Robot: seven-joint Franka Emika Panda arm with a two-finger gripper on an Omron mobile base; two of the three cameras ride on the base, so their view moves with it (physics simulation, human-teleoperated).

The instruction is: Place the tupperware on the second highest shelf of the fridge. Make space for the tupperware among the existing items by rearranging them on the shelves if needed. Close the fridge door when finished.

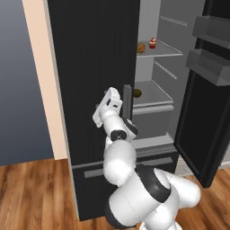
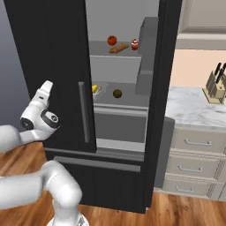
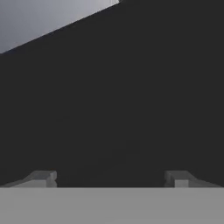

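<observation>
white arm segments fill the lower part of both base views, rising toward the fridge (image 1: 90, 67). its left door is shut, and the gripper (image 3: 109, 177) sits close in front of that black door face, just left of the door's grey bar handle (image 2: 82, 112). in the hand view the two fingers (image 3: 41, 177) stand wide apart with nothing between them, only the dark door surface ahead and a strip of pale grey wall at the top left.

the right door (image 2: 161, 88) stands open, showing the pale grey interior. on an upper shelf (image 2: 115, 55) sit the existing items: a red tomato (image 2: 112, 40), a brown bread roll (image 2: 119, 48) just in front of it, and a red-topped cupcake (image 2: 134, 44) to the right, near the roll but apart from it. one level down, the second highest shelf (image 2: 119, 101) carries the tupperware (image 2: 96, 89) at its left end, close to the edge of the shut door, yellow showing inside it. a brownish-green round fruit (image 2: 117, 93) rests on the same shelf to the right of the tupperware, apart from it.

to the right of the fridge, a marble table (image 2: 194, 108) above grey drawers holds a knife block (image 2: 215, 88). wood floor (image 1: 31, 193) runs under the base.
</observation>
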